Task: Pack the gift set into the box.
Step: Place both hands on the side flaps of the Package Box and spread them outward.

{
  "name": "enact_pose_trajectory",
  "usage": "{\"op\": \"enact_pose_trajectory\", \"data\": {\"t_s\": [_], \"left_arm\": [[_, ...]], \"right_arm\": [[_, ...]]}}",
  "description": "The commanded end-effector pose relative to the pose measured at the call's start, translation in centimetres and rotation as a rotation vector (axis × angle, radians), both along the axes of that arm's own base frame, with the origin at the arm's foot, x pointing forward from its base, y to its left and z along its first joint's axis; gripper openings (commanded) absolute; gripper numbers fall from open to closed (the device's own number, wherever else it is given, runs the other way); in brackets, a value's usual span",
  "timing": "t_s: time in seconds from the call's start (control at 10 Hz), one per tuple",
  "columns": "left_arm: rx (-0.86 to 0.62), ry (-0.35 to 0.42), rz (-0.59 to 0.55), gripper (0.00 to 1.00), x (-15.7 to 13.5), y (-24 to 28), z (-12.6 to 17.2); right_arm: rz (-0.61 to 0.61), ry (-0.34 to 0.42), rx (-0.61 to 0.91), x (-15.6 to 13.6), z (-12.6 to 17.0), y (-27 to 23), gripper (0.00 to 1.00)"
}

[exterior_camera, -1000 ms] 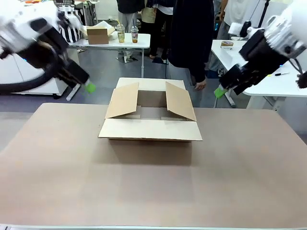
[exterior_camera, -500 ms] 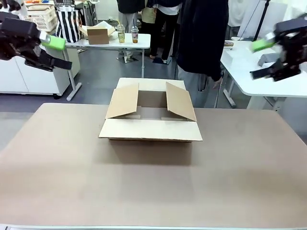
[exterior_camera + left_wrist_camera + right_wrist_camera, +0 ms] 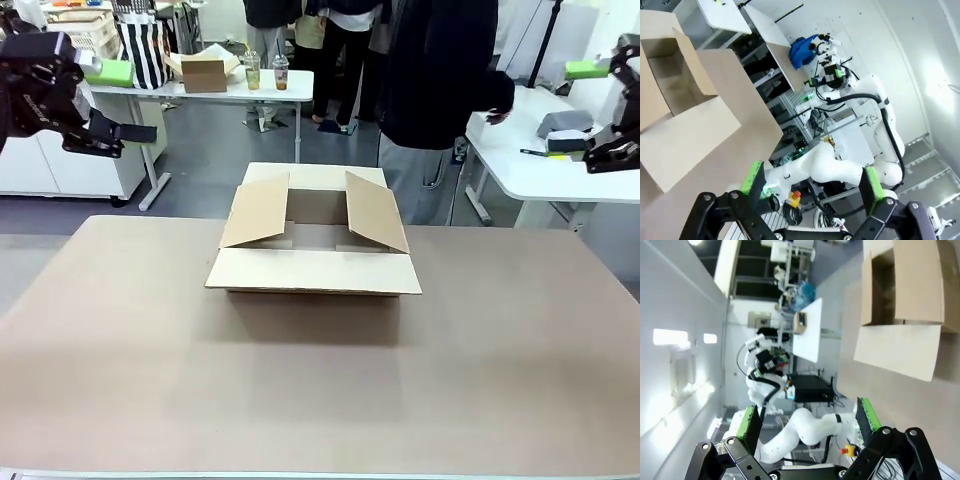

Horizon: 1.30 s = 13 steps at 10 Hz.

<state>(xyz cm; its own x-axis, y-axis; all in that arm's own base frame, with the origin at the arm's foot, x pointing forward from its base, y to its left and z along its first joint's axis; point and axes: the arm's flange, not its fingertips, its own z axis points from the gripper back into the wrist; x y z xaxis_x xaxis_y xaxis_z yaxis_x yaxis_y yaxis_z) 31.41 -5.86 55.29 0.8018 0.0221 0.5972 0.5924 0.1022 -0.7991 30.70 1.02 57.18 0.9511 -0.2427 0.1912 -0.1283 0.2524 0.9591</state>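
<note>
The box [image 3: 315, 268], large and of plain brown cardboard, stands at the middle far part of the table with its four flaps spread and its inside showing bare. It is also seen from above in the left wrist view [image 3: 675, 145] and in the right wrist view [image 3: 900, 347]. My left gripper [image 3: 118, 102] hangs high at the far left, open, with nothing between its green pads [image 3: 812, 182]. My right gripper [image 3: 600, 110] hangs high at the far right, likewise open and holding nothing [image 3: 806, 420]. Both are well apart from the box.
A person [image 3: 440, 80] in a dark top stands behind the box, one hand out towards a white side table [image 3: 540, 170] at the right. Farther back, another white table [image 3: 230, 92] carries a small carton [image 3: 205, 72] and two cups. The brown tabletop [image 3: 320, 390] is bare in front.
Both arms have risen and swung outward, away from the box, to the picture's upper corners. The person has stepped right and turned to the side table.
</note>
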Motion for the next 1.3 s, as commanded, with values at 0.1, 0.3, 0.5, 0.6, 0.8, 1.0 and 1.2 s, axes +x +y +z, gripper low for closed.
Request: {"op": "enact_pose_trajectory", "data": {"t_s": [0.1,0.3,0.5,0.6,0.8,1.0,1.2], "left_arm": [[-0.013,-0.042,-0.017,1.0,-0.1,0.1,0.3],[-0.013,-0.042,-0.017,1.0,-0.1,0.1,0.3],[-0.013,-0.042,-0.017,1.0,-0.1,0.1,0.3],[0.012,-0.016,-0.01,1.0,-0.4,0.3,0.2],[0.419,0.082,0.097,1.0,3.5,-5.0,3.4],[0.721,0.15,0.085,1.0,8.0,-10.3,3.5],[1.051,0.112,0.075,1.0,10.1,-15.5,1.3]], "right_arm": [[0.04,-0.041,-0.043,0.2,0.7,-0.2,1.0],[0.04,-0.041,-0.043,0.2,0.7,-0.2,1.0],[0.04,-0.041,-0.043,0.2,0.7,-0.2,1.0],[0.04,-0.041,-0.043,0.2,0.7,-0.2,1.0],[0.04,-0.041,-0.043,0.2,0.7,-0.2,1.0],[0.04,-0.041,-0.043,0.2,0.7,-0.2,1.0],[0.04,-0.041,-0.043,0.2,0.7,-0.2,1.0]]}}
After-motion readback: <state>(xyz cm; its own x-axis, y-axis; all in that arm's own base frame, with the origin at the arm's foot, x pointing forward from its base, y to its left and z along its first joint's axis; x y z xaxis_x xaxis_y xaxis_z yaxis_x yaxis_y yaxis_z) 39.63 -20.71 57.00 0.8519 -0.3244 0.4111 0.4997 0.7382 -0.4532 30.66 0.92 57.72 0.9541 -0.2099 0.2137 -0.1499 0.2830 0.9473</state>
